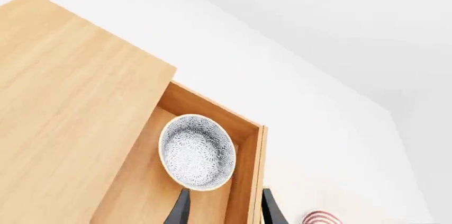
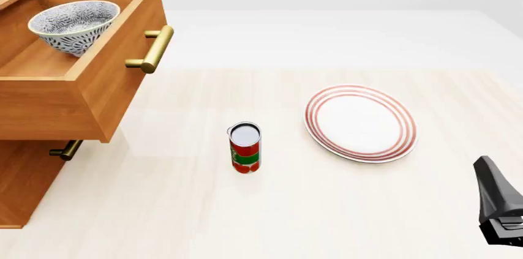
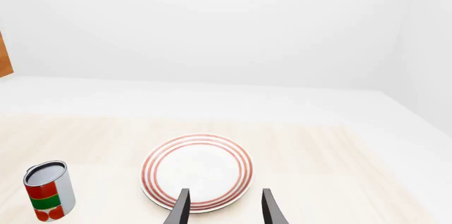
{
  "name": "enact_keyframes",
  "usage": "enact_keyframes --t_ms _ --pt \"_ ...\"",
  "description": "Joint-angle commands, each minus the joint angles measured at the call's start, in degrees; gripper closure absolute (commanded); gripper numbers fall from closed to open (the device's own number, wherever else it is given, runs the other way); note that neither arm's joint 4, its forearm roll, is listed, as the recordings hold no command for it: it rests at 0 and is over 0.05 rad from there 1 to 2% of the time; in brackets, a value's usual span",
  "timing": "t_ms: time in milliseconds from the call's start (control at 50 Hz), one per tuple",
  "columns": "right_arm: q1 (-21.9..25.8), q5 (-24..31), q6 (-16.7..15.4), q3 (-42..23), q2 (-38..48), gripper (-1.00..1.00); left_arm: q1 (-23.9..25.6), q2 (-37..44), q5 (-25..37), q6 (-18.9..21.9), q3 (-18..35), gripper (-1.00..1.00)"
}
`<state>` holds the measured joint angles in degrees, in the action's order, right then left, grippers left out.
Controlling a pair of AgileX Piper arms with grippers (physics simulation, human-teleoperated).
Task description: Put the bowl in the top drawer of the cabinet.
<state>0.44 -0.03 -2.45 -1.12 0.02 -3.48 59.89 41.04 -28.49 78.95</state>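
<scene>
The bowl (image 2: 73,23), white with a dense blue-grey pattern, sits inside the pulled-out top drawer (image 2: 98,97) of the orange-brown cabinet (image 2: 21,179). In the left wrist view the bowl (image 1: 197,151) lies on the drawer floor (image 1: 145,192), below the cabinet's top board (image 1: 67,107). My left gripper (image 1: 224,212) hangs open above the drawer, apart from the bowl and holding nothing; the front view does not show it. My right gripper (image 3: 224,211) is open and empty off to the right of the plate.
A white plate with red rings (image 2: 359,123) lies right of centre on the table, and a red and green can (image 2: 245,147) stands upright in the middle. The top drawer's brass bar handle (image 2: 154,49) juts out toward the table. The lower drawer's handle (image 2: 65,149) sits beneath.
</scene>
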Motion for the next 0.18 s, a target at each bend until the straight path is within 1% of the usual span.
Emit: enact_keyframes --t_ms 20,180 --pt "0.00 0.01 0.00 0.00 0.00 -1.00 4.39 -12.61 -0.81 -2.56 -5.36 -1.00" --pt "-0.01 -0.02 0.00 0.00 0.00 -1.00 6.77 -20.83 -0.29 -3.26 -9.82 -1.00"
